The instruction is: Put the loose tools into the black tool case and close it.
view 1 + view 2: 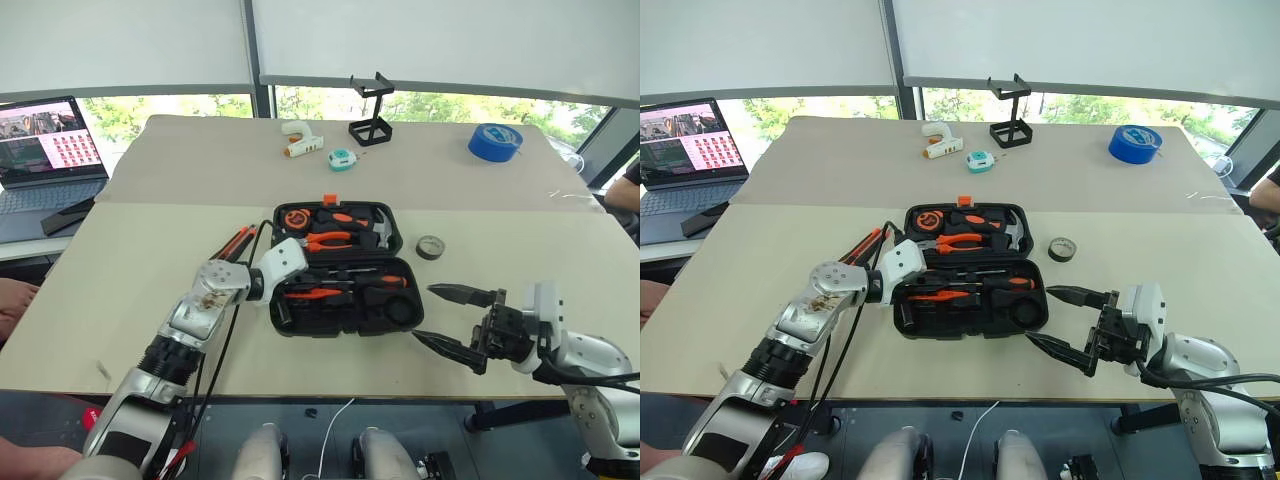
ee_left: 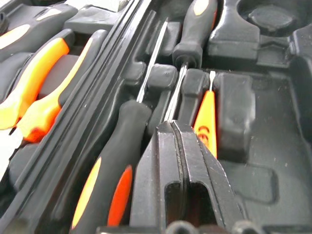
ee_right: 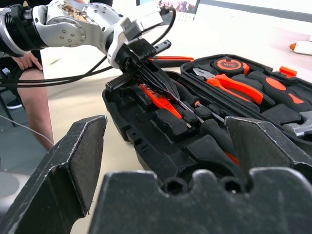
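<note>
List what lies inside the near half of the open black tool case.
In the black tool case: two black-and-orange screwdrivers, a slim orange screwdriver, and empty moulded slots. The shut left gripper hides part of that half.

A "CE" mark in black on the slim orange screwdriver (image 2: 206,127) lying in the lower half of the black tool case (image 2: 273,161), just beside the left claw's shut fingers (image 2: 181,161). Dark lettering on the round orange tape measure (image 3: 229,64) in the lid half, too small to make out. Rows of small pictures on the laptop screen (image 1: 48,140) at about ten o'clock on the table (image 1: 150,290), no words legible. Nothing readable on the blue tape roll (image 1: 495,141) at about one o'clock.
</note>
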### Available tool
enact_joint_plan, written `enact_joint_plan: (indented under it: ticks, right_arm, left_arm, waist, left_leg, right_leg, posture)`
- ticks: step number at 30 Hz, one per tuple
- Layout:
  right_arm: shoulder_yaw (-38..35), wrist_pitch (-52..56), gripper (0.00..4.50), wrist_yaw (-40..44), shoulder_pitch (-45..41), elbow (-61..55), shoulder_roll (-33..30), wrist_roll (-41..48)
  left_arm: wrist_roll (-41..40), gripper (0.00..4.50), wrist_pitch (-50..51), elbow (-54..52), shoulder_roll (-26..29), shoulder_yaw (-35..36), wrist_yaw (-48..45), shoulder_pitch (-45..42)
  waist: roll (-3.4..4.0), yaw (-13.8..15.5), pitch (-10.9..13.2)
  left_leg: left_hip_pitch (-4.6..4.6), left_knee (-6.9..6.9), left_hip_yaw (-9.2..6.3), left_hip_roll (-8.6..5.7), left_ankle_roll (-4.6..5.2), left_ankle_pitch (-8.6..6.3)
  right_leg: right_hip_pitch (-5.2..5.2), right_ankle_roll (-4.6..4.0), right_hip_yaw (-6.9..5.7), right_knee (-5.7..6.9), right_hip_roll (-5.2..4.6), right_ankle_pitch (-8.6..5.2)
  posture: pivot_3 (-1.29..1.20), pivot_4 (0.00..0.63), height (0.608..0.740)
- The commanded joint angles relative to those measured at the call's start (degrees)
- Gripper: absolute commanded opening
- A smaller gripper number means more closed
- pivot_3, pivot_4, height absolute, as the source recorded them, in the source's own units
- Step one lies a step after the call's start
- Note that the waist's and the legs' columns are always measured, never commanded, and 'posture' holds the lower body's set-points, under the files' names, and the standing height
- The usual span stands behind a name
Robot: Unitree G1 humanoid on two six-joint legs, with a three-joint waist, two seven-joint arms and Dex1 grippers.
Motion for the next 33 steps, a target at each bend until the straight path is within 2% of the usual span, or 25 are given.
enact_joint_plan:
  ticks: [1,6,9,11,15,16,17,19,20,22,23,24,27,32,33]
  right_arm:
    - [-1.3,-0.4,4.50,-0.3,-0.2,-2.1,0.2,1.0]
    - [-1.4,-0.6,4.50,-0.1,0.5,-2.1,0.1,1.0]
    - [-1.9,-1.2,4.50,0.2,0.4,-1.7,0.1,1.0]
    - [-3.0,-2.5,4.50,0.5,0.0,-1.0,0.1,0.9]
    - [-6.5,-6.1,4.50,3.6,0.7,2.3,-1.8,-0.3]
    - [-6.8,-7.1,4.50,4.3,1.2,3.2,-2.1,-1.1]
    - [-7.0,-8.1,4.50,4.8,1.5,4.0,-2.3,-1.8]
    - [-7.2,-10.9,4.50,6.0,2.2,6.0,-1.9,-3.1]
    - [-7.4,-12.6,4.50,6.5,2.3,7.1,-1.3,-3.3]
    - [-7.7,-15.0,4.50,7.1,1.9,8.9,0.1,-3.0]
    - [-7.8,-16.0,4.50,7.3,1.6,9.7,0.8,-2.8]
    - [-7.6,-16.4,4.50,7.5,1.5,10.4,1.0,-3.0]
    - [-7.0,-16.5,4.50,8.7,0.5,12.8,2.5,-1.5]
    - [-6.1,-13.0,4.50,9.0,0.2,13.5,2.2,-0.7]
    - [-5.9,-13.6,4.50,9.0,-0.3,13.2,2.6,-0.9]
  left_arm:
    - [-2.0,0.04,-0.8,-3.6,-0.1,1.8,-0.6,-0.3]
    - [-1.3,0.04,-1.3,-4.8,0.3,1.3,-0.8,1.6]
    - [-5.1,0.04,-1.5,-8.4,-0.1,5.4,-0.1,3.8]
    - [-10.8,0.04,0.0,-13.2,-0.2,10.9,0.5,7.3]
    - [-21.7,0.04,1.2,-23.4,3.5,28.0,0.8,22.7]
    - [-23.0,0.55,1.0,-24.2,4.2,32.5,1.4,27.2]
    - [-23.6,0.73,0.7,-24.5,5.0,36.1,1.8,31.2]
    - [-24.4,1.52,-1.5,-24.1,5.4,43.1,2.3,38.9]
    - [-25.3,2.01,-1.5,-24.3,4.9,46.5,3.5,42.3]
    - [-27.1,2.62,-1.3,-25.0,3.6,51.9,5.7,47.5]
    - [-28.1,3.03,-1.1,-25.5,3.0,53.8,6.7,49.5]
    - [-28.2,3.26,-1.0,-25.7,2.6,55.4,7.3,51.8]
    - [-28.7,4.46,-2.4,-23.0,0.5,59.9,7.6,58.5]
    - [-29.0,4.46,-2.9,-22.0,1.4,60.3,8.3,59.4]
    - [-29.2,4.46,-1.6,-22.6,2.4,59.4,9.4,57.7]
  waist:
    - [-0.01,0.0,0.0]
    - [-0.01,0.0,0.0]
    - [-0.01,-0.1,0.0]
    - [-0.01,-0.1,0.0]
    - [0.01,-1.3,0.0]
    - [0.02,-1.4,0.0]
    - [0.02,-1.5,0.0]
    - [0.01,-1.4,0.0]
    - [0.01,-1.3,0.0]
    - [-0.05,-1.0,0.1]
    - [-0.07,-0.8,0.1]
    - [-0.07,-0.5,0.1]
    - [-0.08,-0.2,0.1]
    - [-0.10,0.3,0.1]
    - [-0.11,0.3,0.1]
  left_leg:
    - [-0.02,0.01,0.00,0.00,0.00,0.00]
    - [-0.02,0.00,0.01,-0.01,0.00,0.00]
    - [-0.02,-0.01,0.01,0.00,0.01,0.00]
    - [-0.08,-0.01,0.01,0.03,0.01,0.00]
    - [-0.02,-0.17,0.04,0.16,0.04,-0.05]
    - [0.03,-0.25,0.04,0.18,0.04,-0.06]
    - [0.07,-0.33,0.05,0.19,0.04,-0.06]
    - [0.19,-0.42,0.04,0.18,0.02,-0.05]
    - [0.20,-0.43,0.06,0.18,0.02,-0.05]
    - [0.21,-0.42,0.08,0.15,0.01,-0.06]
    - [0.21,-0.42,0.08,0.15,0.01,-0.06]
    - [0.22,-0.42,0.09,0.14,0.01,-0.06]
    - [0.21,-0.42,0.21,0.07,0.00,-0.07]
    - [0.15,-0.43,0.24,0.05,-0.06,-0.11]
    - [0.12,-0.43,0.29,0.04,-0.45,-0.33]
  right_leg:
    - [-0.01,0.00,0.00,0.00,0.00,0.00]
    - [-0.01,0.00,0.00,-0.02,0.00,0.00]
    - [-0.03,0.00,0.00,-0.02,0.01,0.00]
    - [-0.10,0.00,0.01,0.00,0.01,0.00]
    - [-0.16,-0.01,0.16,-0.01,-0.04,0.00]
    - [-0.15,-0.03,0.17,-0.02,-0.05,-0.02]
    - [-0.16,-0.04,0.18,-0.05,-0.06,-0.02]
    - [-0.08,-0.06,0.14,-0.10,-0.08,-0.04]
    - [-0.07,-0.07,0.13,-0.12,-0.10,-0.04]
    - [-0.02,-0.08,0.12,-0.19,-0.15,-0.05]
    - [-0.02,-0.09,0.07,-0.23,-0.21,-0.06]
    - [0.00,-0.09,0.05,-0.26,-0.25,-0.06]
    - [-0.04,-0.39,-0.01,-0.29,-0.52,-0.24]
    - [-0.22,-0.55,-0.15,-0.30,-0.71,-0.33]
    - [-0.44,-0.55,-0.18,-0.28,-0.79,-0.33]
  posture:
    - [0.00,0.150,0.740]
    - [0.00,0.150,0.740]
    - [0.00,0.150,0.740]
    - [0.00,0.150,0.740]
    - [0.00,0.150,0.740]
    - [0.00,0.150,0.740]
    - [0.00,0.150,0.740]
    - [0.00,0.150,0.740]
    - [0.00,0.150,0.740]
    - [0.00,0.150,0.740]
    - [0.00,0.150,0.740]
    - [0.00,0.150,0.740]
    - [0.00,0.150,0.740]
    - [0.00,0.150,0.740]
    - [0.00,0.150,0.740]
